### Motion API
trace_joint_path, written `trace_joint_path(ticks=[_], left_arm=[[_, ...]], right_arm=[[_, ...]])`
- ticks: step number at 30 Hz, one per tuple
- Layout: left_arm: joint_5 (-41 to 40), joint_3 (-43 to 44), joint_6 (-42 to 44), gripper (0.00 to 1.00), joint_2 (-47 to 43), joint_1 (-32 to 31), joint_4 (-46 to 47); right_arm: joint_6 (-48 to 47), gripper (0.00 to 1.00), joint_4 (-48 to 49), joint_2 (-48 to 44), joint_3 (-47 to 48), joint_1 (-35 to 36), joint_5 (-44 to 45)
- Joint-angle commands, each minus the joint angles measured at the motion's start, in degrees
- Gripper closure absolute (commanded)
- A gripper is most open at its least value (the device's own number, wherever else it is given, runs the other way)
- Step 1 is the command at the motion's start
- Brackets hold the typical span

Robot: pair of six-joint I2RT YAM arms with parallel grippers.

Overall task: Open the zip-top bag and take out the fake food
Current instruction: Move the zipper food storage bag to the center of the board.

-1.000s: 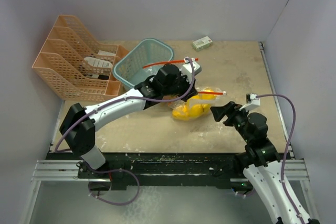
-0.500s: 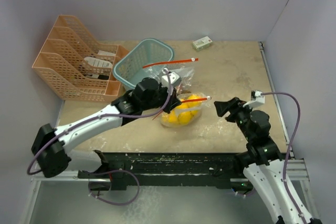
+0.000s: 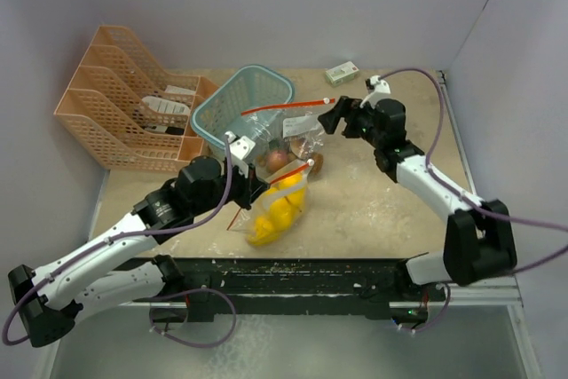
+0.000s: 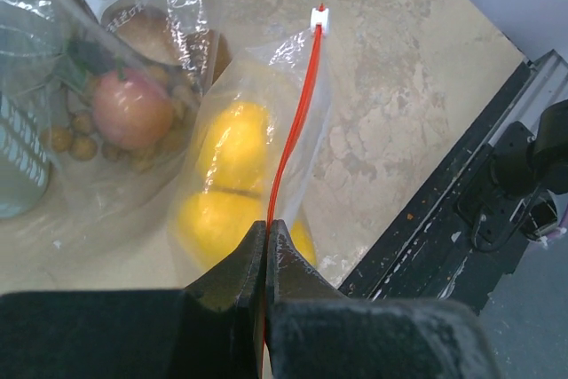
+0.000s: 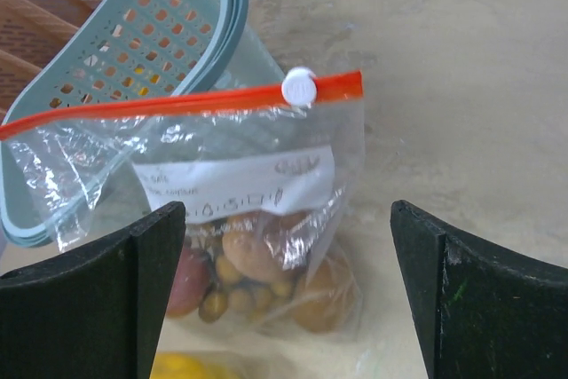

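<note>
A zip-top bag (image 3: 277, 210) of yellow fake food (image 4: 231, 144) hangs tilted over the table's near middle. My left gripper (image 4: 266, 224) is shut on its red zip strip (image 4: 297, 113), below the white slider (image 4: 320, 15). A second zip-top bag (image 3: 288, 135) stands against the basket, holding red, beige and brown fake food (image 5: 253, 250) and a grape cluster. Its red zip (image 5: 177, 102) has a white slider (image 5: 299, 86) near the right end. My right gripper (image 3: 333, 119) is open, with its fingers (image 5: 89, 299) spread wide just in front of this bag and touching nothing.
A teal basket (image 3: 244, 104) sits behind the second bag, with an orange file rack (image 3: 124, 99) to its left. A small white-green box (image 3: 342, 72) lies at the far edge. The black rail (image 4: 461, 184) runs along the near table edge, close to the yellow bag.
My left gripper shut on the yellow bag's zip and drew it back toward the near left. My right arm swung from the near right to the far side and opened wide at the second bag.
</note>
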Motion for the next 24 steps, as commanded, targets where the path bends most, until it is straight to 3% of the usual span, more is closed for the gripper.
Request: trace_joint_path(ticks=[1, 8, 11, 13, 16, 19, 20, 24], left_arm=[[-2.8, -0.9, -1.5, 1.00, -1.8, -0.3, -1.5], [-4.1, 0.1, -1.0, 1.00, -0.2, -0.2, -2.1], [-4.2, 0.4, -0.9, 1.00, 0.2, -0.2, -2.2], [-4.6, 0.4, -0.9, 1.00, 0.2, -0.2, -2.1], [-5.4, 0.3, -1.3, 1.00, -0.5, -0.2, -2.3], [-6.0, 0.0, -1.8, 1.00, -1.2, -0.3, -2.4], [-6.2, -0.1, -1.9, 1.00, -1.4, -0.3, -2.3], [-7.1, -0.7, -2.4, 1.00, -1.9, -0.3, -1.7]], right_arm=[[-2.6, 0.01, 9.7, 7.5, 6.2, -0.1, -6.4], [-1.5, 0.03, 15.1, 17.0, 6.2, -0.1, -11.1], [-0.2, 0.08, 18.3, 19.2, 5.2, -0.1, -13.4], [0.6, 0.26, 19.9, 19.7, 4.7, -0.1, -15.5], [1.5, 0.65, 21.5, 17.5, 3.5, -0.1, -16.4], [1.4, 0.94, 20.8, 12.9, 2.6, -0.1, -12.6], [0.6, 1.00, 19.0, 11.2, 3.0, -0.2, -10.5], [-1.7, 1.00, 9.2, 4.0, 4.7, -3.6, -1.6]])
